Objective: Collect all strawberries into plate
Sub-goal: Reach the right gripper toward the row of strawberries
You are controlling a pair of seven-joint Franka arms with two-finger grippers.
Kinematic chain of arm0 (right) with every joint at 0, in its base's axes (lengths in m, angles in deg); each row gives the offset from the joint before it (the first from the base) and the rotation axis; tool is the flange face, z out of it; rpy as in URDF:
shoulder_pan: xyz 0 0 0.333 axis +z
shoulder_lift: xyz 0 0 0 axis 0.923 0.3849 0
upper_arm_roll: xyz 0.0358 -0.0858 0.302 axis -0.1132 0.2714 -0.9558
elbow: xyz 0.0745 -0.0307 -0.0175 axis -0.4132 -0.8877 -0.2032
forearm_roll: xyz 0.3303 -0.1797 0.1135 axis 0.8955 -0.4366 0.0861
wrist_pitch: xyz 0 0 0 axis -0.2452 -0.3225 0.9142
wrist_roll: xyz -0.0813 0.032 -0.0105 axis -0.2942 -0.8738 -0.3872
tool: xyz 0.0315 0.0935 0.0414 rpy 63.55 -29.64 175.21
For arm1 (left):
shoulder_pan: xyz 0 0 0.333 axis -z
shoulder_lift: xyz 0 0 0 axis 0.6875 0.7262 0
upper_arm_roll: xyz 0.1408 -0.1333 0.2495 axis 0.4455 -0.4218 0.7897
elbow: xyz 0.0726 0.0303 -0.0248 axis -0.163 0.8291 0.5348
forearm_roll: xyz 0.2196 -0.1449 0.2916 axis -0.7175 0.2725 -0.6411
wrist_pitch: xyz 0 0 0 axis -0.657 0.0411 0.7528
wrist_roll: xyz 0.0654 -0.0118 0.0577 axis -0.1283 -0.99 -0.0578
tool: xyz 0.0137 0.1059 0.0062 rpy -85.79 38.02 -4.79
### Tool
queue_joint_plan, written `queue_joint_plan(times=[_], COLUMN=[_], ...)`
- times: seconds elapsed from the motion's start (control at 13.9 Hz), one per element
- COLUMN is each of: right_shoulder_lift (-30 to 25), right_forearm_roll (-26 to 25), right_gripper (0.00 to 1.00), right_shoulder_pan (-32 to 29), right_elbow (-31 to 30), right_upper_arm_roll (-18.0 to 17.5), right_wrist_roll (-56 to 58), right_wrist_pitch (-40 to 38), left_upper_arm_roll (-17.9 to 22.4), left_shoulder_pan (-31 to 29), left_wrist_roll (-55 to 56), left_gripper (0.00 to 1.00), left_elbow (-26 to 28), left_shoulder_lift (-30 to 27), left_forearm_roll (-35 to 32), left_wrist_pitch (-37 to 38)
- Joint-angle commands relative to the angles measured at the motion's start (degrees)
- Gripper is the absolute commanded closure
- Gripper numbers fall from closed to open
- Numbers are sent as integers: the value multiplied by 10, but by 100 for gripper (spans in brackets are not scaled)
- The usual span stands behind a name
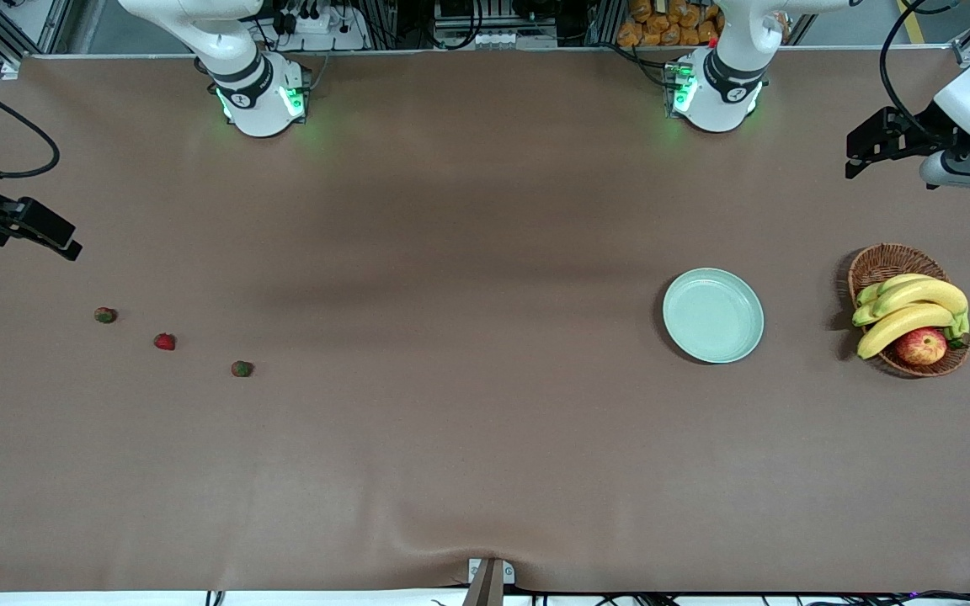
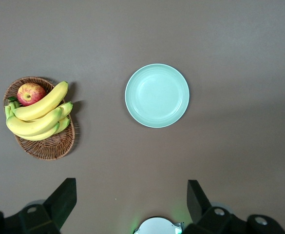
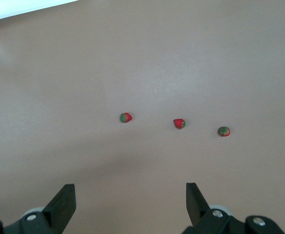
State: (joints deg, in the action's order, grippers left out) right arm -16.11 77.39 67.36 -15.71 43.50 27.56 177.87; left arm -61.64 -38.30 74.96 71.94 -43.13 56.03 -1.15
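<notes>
The right gripper (image 3: 127, 207) hangs open above three strawberries (image 3: 180, 124), ready to pick one. The left gripper (image 2: 130, 202) (also open, empty) waits high over the table, with the plate (image 2: 157, 95) in view.

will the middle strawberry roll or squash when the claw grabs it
The middle strawberry is small and rounded, lying loose on the table, so a nudge would probably roll it. It looks light for the wide-open right claw. Whether it is soft cannot be told.
</notes>
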Motion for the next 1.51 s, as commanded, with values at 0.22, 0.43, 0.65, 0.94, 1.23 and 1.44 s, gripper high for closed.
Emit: queue_joint_plan(times=[0.22,0.43,0.65,0.94,1.23,1.44], right_shoulder_lift=[7,12,14,38,61,76], right_forearm_roll=[-8,-8,-8,-7,-8,-16], right_gripper=[0,0,0,0,0,0], right_shoulder_pan=[-1,-6,-8,-29,-57,-68], right_elbow=[9,7,-1,-1,-1,-2], right_upper_arm_roll=[-1,1,2,3,4,5], right_wrist_roll=[6,6,7,7,8,11], right_wrist_pitch=[-4,-8,-5,-4,-5,-4], left_upper_arm_roll=[-4,-6,-21,-25,-26,-37], left_shoulder_pan=[-1,5,5,4,5,3], left_wrist_roll=[1,5,27,27,26,31], left_gripper=[0,0,0,0,0,0], left_elbow=[-11,-17,-15,-14,-14,-17], left_shoulder_lift=[-8,-5,-4,-3,-3,-3], left_forearm_roll=[8,8,8,8,8,7], left_wrist_pitch=[12,13,13,14,14,13])
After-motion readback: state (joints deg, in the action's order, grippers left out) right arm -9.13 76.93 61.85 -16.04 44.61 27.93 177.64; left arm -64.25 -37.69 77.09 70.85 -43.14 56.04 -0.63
